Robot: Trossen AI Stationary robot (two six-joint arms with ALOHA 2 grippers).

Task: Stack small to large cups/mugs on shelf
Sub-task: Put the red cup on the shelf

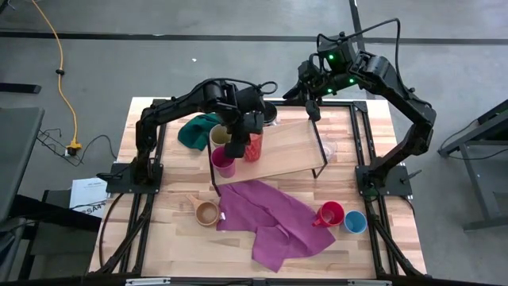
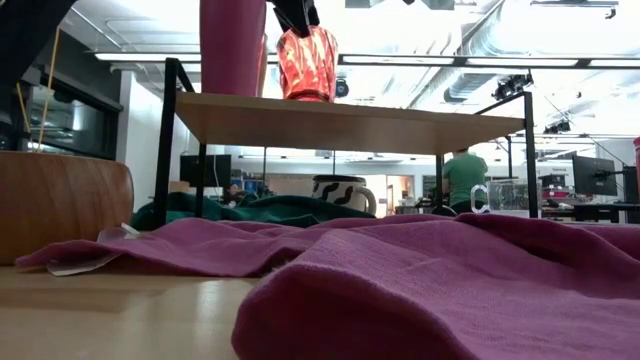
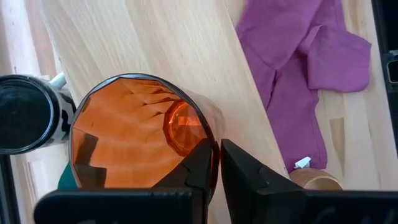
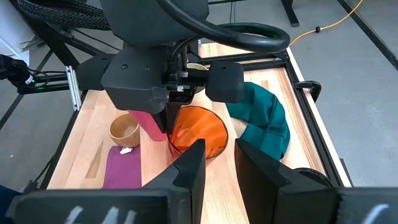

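The purple cloth (image 2: 420, 290) fills the foreground of the low view, spread on the slatted tabletop (image 1: 159, 254) in front of the shelf (image 1: 286, 151). On the shelf's left end stand the translucent red cup (image 1: 253, 146) and the magenta cup (image 1: 223, 161), the cream cup (image 1: 220, 136) just behind them. The left gripper (image 3: 214, 168) is over the red cup, its fingers a narrow gap apart astride the rim, one inside and one outside; whether they press the wall I cannot tell. The right gripper (image 4: 217, 165) hovers above the shelf's far right part, fingers apart and empty. Behind the shelf sit the striped mug (image 2: 343, 192) and the green cloth (image 1: 198, 129); a clear glass (image 2: 497, 197) stands by the right legs. In front, the wooden cup (image 1: 206, 212) lies left of the purple cloth, the red mug (image 1: 329, 214) and blue cup (image 1: 354, 222) to its right.
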